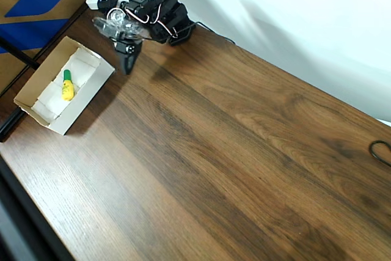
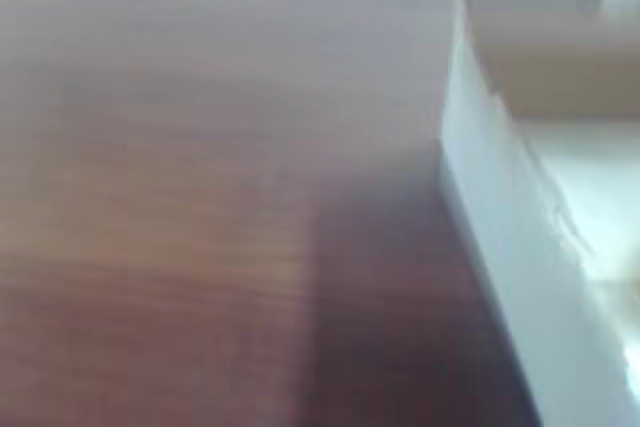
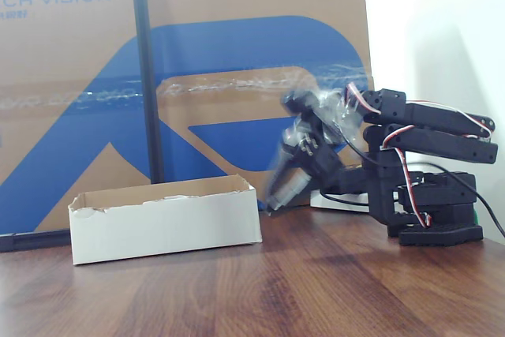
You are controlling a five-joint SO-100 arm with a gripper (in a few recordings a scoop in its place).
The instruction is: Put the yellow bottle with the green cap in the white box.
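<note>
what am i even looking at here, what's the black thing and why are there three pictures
The black thing is a small robot arm with a two-finger gripper at its end, standing on a wooden table.

The three pictures show one moment from three cameras. One looks down from above. One stands at table height and sees the arm from the side, with the gripper blurred. The third rides on the arm's wrist; it is very blurry and shows wood and a wall of the white box.

From above, the white box sits at the table's left edge, and the yellow bottle with the green cap lies inside it. The gripper hangs beside the box, nearly level, and seems to hold nothing. It is shut.
</note>
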